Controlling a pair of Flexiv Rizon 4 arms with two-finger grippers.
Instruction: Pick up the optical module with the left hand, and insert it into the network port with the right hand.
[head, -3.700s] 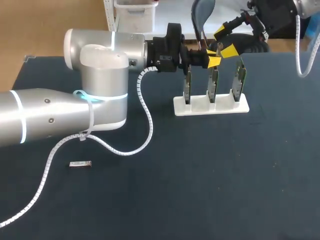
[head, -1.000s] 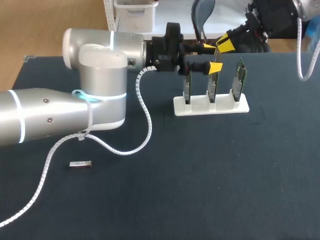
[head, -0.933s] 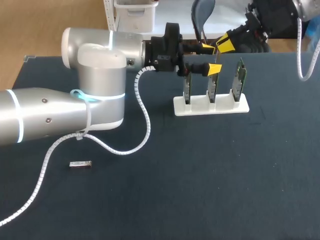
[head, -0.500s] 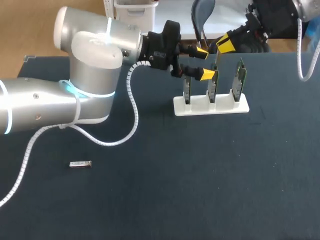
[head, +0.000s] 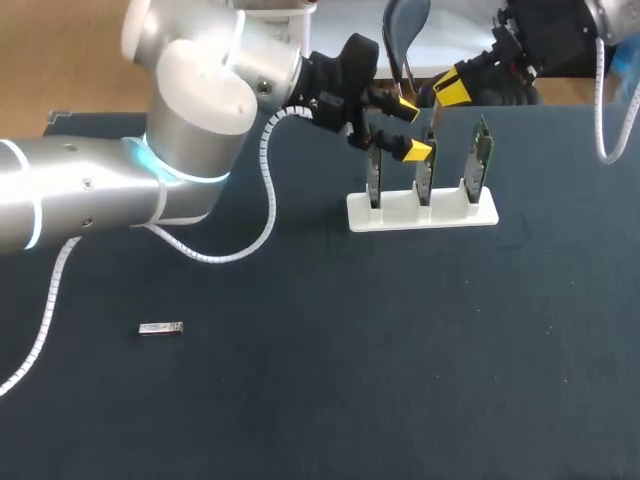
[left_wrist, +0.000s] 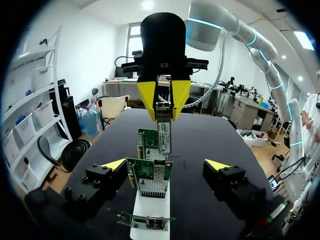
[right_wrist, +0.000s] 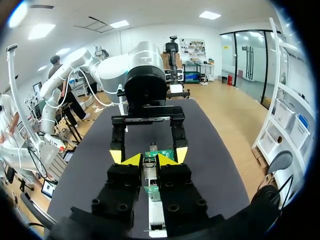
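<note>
Since a second ago the left arm (head: 190, 110) has moved only a little. That has kept the left gripper (head: 412, 128) close to the cards. Nearly four seconds ago its fingers were pinched together beside the right gripper (head: 452, 90). Now they stand wide apart with nothing between them. The right gripper has kept its place over the last second.

The optical module (left_wrist: 164, 131) hangs upright, clamped at its upper end between the right gripper's yellow tips. Its lower end points down toward the row of cards. It is above the cards and not in any port. In the right wrist view it shows as a narrow metal piece between that gripper's closed-in fingers, with a green card just beyond it.

Three green network cards (head: 425, 170) stand upright, side by side, in a white rack (head: 422, 215) toward the far side of the table (head: 400, 350). In the left wrist view the cards line up one behind another ahead of the left gripper. A network port (left_wrist: 153, 186) shows as a metal cage on the second card in that line. In the head view the left gripper's lower tip is near the top of the middle card.

A spare module (head: 160, 328), small and silver, lies flat on the dark table, well apart from the rack on the left arm's side. A white coiled cable (head: 265, 190) loops down from the left arm.
</note>
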